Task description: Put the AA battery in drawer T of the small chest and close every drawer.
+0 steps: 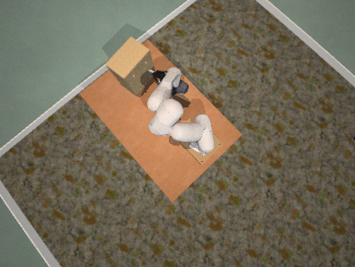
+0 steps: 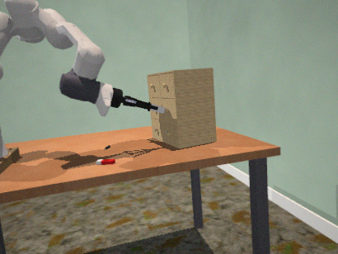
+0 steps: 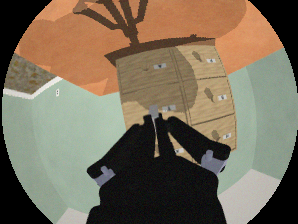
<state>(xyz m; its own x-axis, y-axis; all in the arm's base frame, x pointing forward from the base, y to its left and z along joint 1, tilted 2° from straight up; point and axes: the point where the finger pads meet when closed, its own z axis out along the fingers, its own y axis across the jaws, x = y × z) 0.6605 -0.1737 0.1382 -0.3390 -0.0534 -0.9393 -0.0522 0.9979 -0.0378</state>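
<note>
my tool (image 2: 160, 109) is pinched fully together w/ nothing between the fingers, tips right at the front of the small chest (image 2: 194, 107). in the wrist view the two fingertips meet as one point against the drawer fronts, abt mid height, on the left column of drawers. can't tell if the tips actually touch the wood or sit just off it. tool points nearly level, tilted slightly down toward the chest, wrist and arm (image 2: 84, 58) trailing back up and to the left in the exterior view.

chest stands upright near the far corner of the worktop (image 2: 239, 146), close to the wall (image 2: 255, 62). drawers are in two columns w/ small knobs; can't read any letters on them. all fronts look about flush from here, tho the lower ones are hard to judge.

a small dark thing (image 2: 107, 147) lies on the worktop, well apart from the chest, prob the aa battery but too small to be sure. nearer the front edge lies a red and white item (image 2: 105, 162), also well away from my tool.
</note>
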